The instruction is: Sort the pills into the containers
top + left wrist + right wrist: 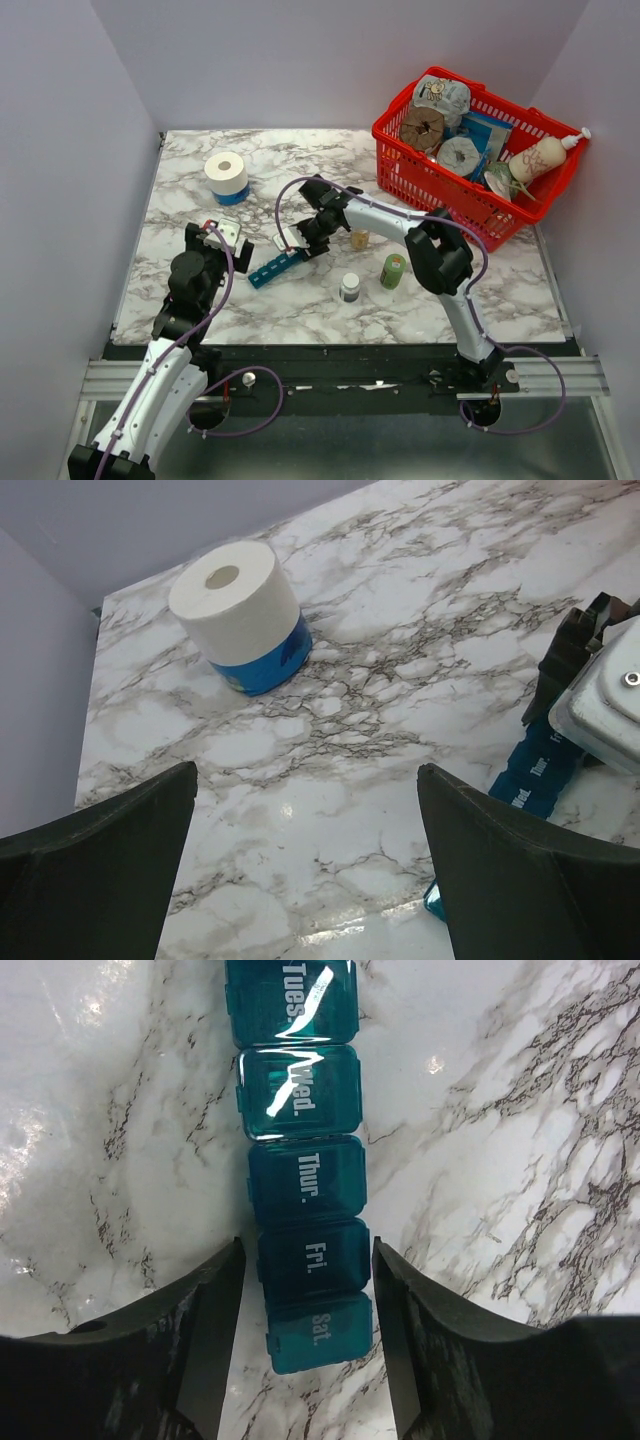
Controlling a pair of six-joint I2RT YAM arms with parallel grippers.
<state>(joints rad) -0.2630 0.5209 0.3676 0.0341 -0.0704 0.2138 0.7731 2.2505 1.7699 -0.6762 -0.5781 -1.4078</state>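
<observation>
The Sat. end of the pill organiser (303,1185) is straddled by the spread right claw (307,1260), its long axis running straight ahead.

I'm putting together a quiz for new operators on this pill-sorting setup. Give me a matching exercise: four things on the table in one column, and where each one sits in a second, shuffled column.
Things
1. toilet roll
2. pill organiser
3. green bottle
4. red basket

Places
A. far right corner of the table
B. far left part of the table, standing on end
C. its Sat. end between the open fingers of the right gripper
D. upright beside the white-capped bottle

Pairs: 1-B; 2-C; 3-D; 4-A
</observation>
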